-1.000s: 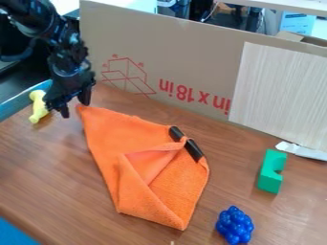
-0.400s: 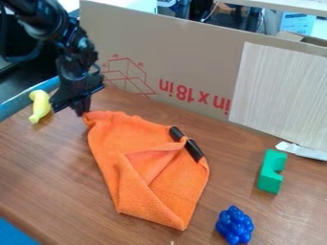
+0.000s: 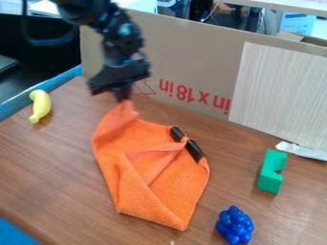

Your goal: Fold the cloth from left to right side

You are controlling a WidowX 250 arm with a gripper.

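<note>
Gripper [image 3: 123, 98] hangs over the far left of the cloth [image 3: 150, 186], its jaws clamped on the corner, which is lifted to a peak; the rest lies on the tabletop [image 3: 54, 167]. Step in hand, my reading: carrying that corner across to the right, the fold early. Best done in a low, even arc, with enough height to turn the flap over but too little to pull the lower part along; then lay it down near the right edge and let go. Risk: the dark object [image 3: 194, 151] by the right edge, partly under an orange strip, may catch or shift. Orientation: long axis runs from the raised corner at upper left down to the blunt point at lower right, nearer the camera. Outward: banana [image 3: 41, 106] well left; green block [image 3: 271, 173] and blue grapes [image 3: 234, 226] to the right.
</note>
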